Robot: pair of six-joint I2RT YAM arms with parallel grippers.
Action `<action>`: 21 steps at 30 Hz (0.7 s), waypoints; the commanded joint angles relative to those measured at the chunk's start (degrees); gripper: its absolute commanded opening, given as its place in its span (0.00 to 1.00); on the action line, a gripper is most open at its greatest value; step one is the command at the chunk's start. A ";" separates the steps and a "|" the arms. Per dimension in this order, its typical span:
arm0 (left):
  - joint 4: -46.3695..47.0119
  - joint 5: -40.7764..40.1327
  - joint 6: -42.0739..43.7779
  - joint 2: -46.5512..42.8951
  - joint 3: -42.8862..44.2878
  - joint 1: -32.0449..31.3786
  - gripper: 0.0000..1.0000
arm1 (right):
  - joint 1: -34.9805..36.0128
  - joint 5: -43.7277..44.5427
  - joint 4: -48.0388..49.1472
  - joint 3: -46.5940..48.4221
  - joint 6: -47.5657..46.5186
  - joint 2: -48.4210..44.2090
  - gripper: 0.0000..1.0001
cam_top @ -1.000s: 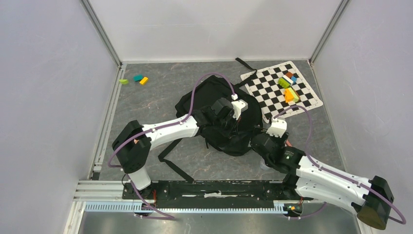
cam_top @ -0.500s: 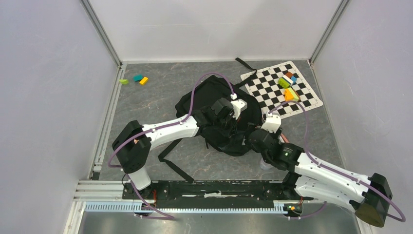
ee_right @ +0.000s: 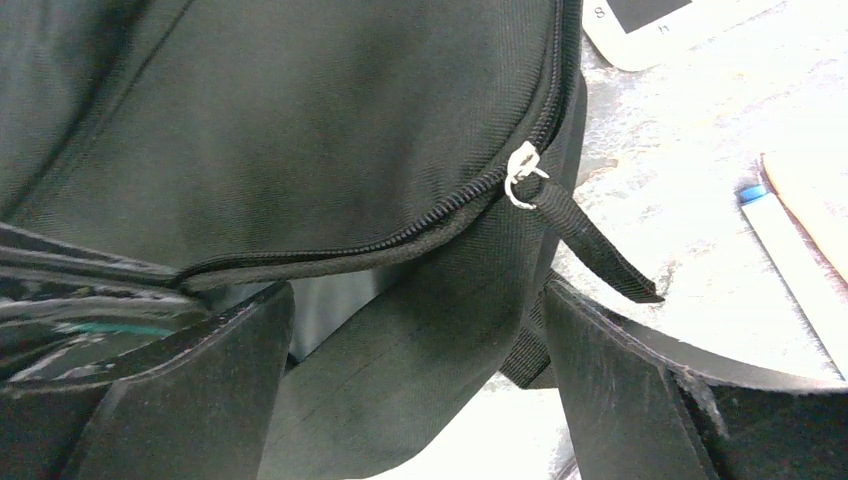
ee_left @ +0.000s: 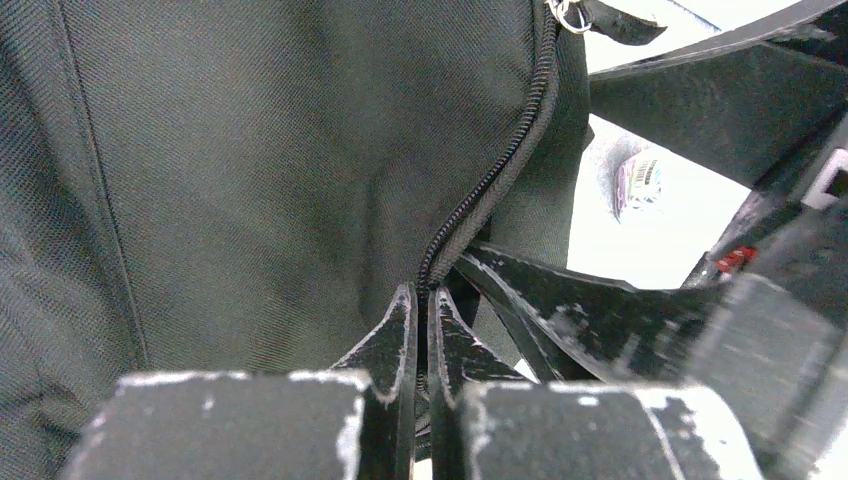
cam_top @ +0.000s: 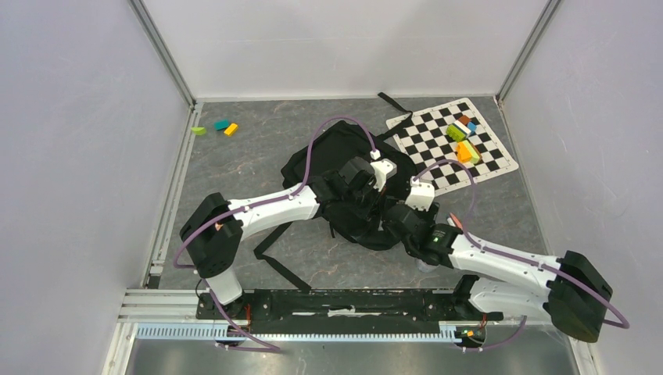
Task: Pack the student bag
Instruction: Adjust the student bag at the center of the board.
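bag [cam_top: 336, 152]: centre of tabletop, zip partly open
left gripper [ee_left: 420, 325]: clenched on bag at zip edge
right gripper [ee_right: 415, 300]: released, straddling bag's right edge
risk: thin fabric slips from left gripper, opening collapses

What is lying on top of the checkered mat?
A small cluster of coloured blocks, green, orange, blue and white among them, lies on the checkered mat, right of its middle. The right arm's wrist covers the mat's near left corner; anything there is hidden.

A checkered mat [cam_top: 426, 147] lies far right, with coloured blocks [cam_top: 463, 141] on it; three small blocks [cam_top: 222, 125] lie far left.
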 commanded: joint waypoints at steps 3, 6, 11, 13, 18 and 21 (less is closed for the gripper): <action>-0.33 -0.56 -0.59 -2.47 0.63 0.23 0.02 | 0.30 4.50 2.16 -3.04 1.05 3.45 0.98; -0.47 -1.24 -0.33 -2.79 0.46 0.25 0.02 | 0.32 3.43 0.10 -4.35 2.92 2.78 0.98; -0.51 -1.37 -0.23 -2.98 0.45 0.25 0.02 | 0.32 3.89 -6.24 -3.93 3.50 -0.45 0.98; -0.39 -1.16 -0.23 -3.11 0.46 0.24 0.02 | 0.30 3.69 -7.86 -3.86 3.41 -2.05 0.90; -0.08 -0.52 -0.41 -2.94 0.19 0.20 0.02 | 0.36 2.59 -11.71 -4.04 4.06 -5.05 0.71; 0.28 0.39 -1.12 -2.26 -0.07 0.14 0.02 | 0.30 2.50 -13.75 -3.95 4.37 -6.29 0.54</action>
